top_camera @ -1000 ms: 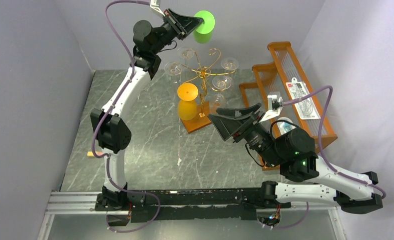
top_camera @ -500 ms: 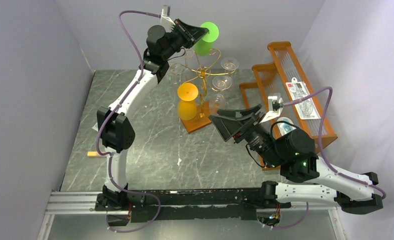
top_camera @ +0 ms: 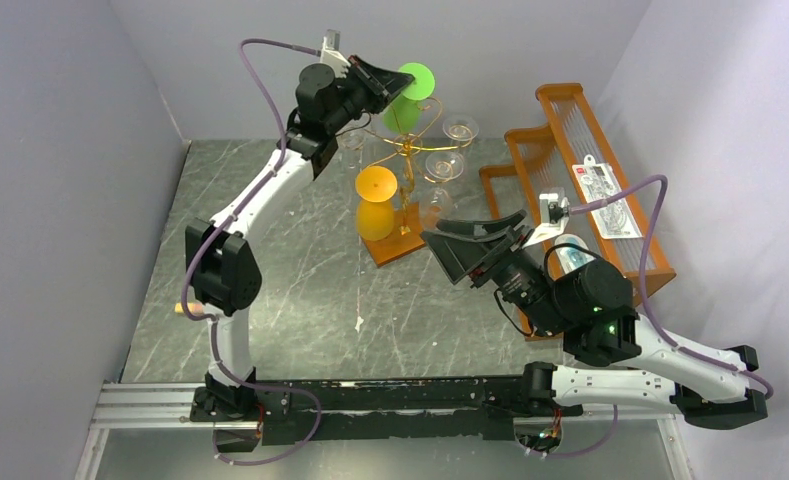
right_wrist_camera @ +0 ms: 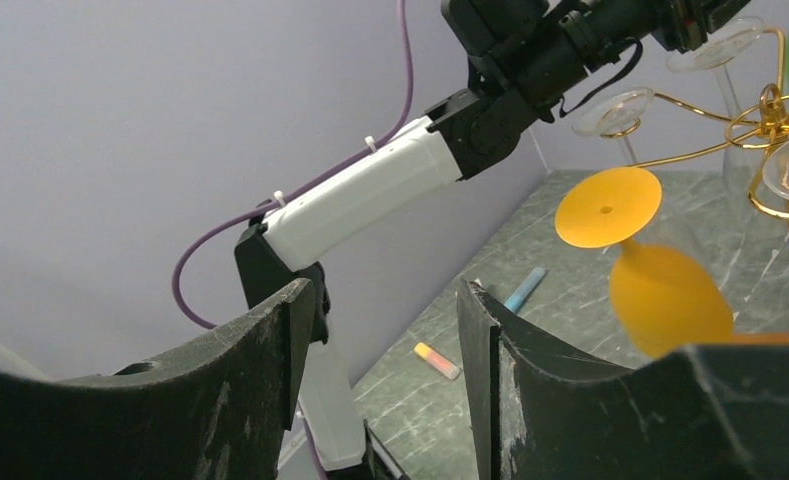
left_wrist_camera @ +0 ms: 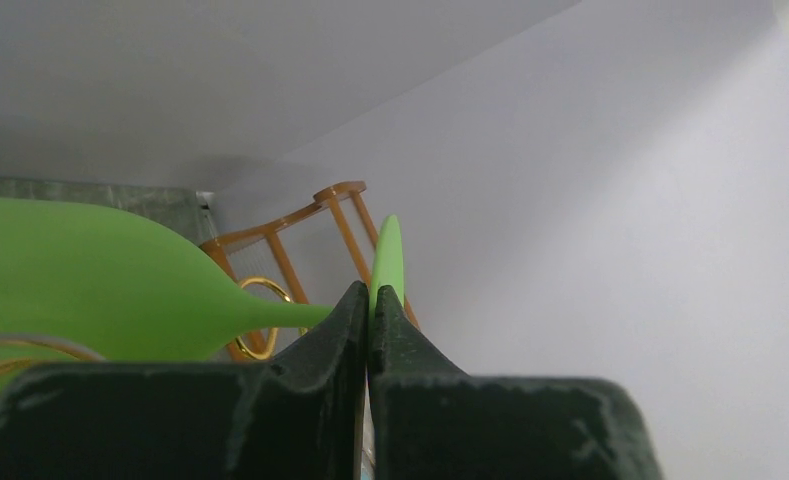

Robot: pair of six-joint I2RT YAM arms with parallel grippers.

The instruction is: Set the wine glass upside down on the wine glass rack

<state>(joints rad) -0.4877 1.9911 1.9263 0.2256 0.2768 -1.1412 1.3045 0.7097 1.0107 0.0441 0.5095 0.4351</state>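
Observation:
My left gripper (top_camera: 392, 83) is shut on the flat foot of a green wine glass (top_camera: 404, 108), held high over the gold wire rack (top_camera: 411, 143). The glass is tilted, with its bowl down against the rack's top scrolls. In the left wrist view the fingers (left_wrist_camera: 370, 296) pinch the foot's thin edge, and the green bowl (left_wrist_camera: 90, 275) lies to the left. An orange wine glass (top_camera: 375, 212) hangs upside down on the rack, above its brown wooden base (top_camera: 388, 250). Clear glasses (top_camera: 459, 128) hang on other arms. My right gripper (top_camera: 473, 248) is open and empty, just right of the base.
An orange slatted shelf (top_camera: 582, 160) with a packet on it stands at the right. A blue pen (right_wrist_camera: 524, 289) and a yellow-orange marker (right_wrist_camera: 438, 361) lie on the table at the left. Walls close in on the back and both sides.
My left arm has brought the green glass down and in from higher up, onto the top of the gold rack, and tilted it. The right arm has barely moved.

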